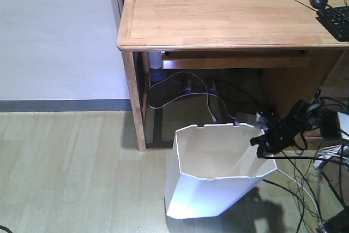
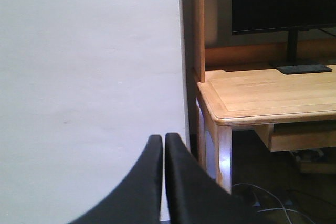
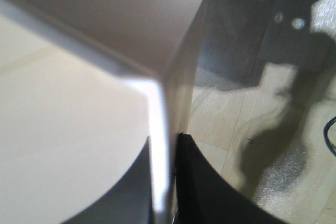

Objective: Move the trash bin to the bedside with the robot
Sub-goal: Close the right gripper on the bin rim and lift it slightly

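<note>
White bin in the air by desk, R gripper clamping its rim; L gripper fingers pressing together, empty.

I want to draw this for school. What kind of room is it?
Probably a home study or bedroom corner: a wooden desk holds a monitor and keyboard, and a white trash bin hangs above the wood floor by it.

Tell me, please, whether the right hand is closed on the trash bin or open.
Closed on it: in the wrist view the right hand has its black fingers tight against both faces of the trash bin wall.
</note>
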